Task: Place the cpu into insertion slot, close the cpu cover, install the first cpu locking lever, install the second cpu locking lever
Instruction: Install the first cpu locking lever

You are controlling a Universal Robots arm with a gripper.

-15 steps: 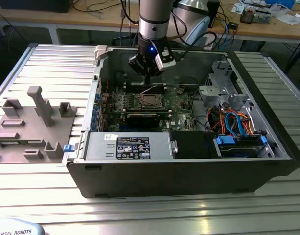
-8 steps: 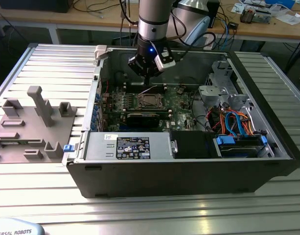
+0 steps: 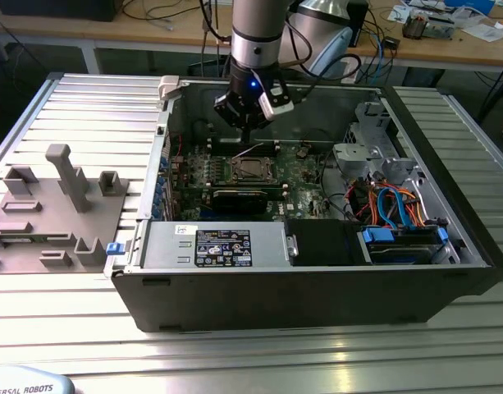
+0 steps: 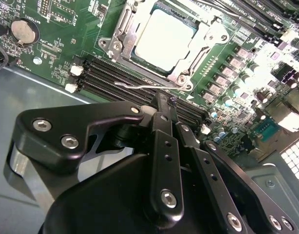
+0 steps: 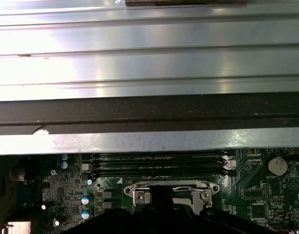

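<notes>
In the exterior view, the tool (image 3: 246,125) is hanging just above the green motherboard (image 3: 304,176) inside the open computer case (image 3: 317,283), and the insertion slot (image 3: 250,170) is sitting directly below it, a little toward the bottom of the frame. In the second wrist view, the tool (image 4: 163,104) is showing its fingers (image 4: 161,129) drawn together with nothing between them, the tips hovering over the long black memory slots (image 4: 125,83); the cpu (image 4: 165,39) is lying beyond them toward the top centre, flat in its socket, pale and shiny, with the cpu cover (image 4: 193,61) framing it and seemingly down, and a thin wire locking lever (image 4: 134,86) is running crosswise between tips and socket. In the first wrist view, the cpu cover (image 5: 171,189) is peeking out at the bottom centre, just under the memory slots (image 5: 159,165).
</notes>
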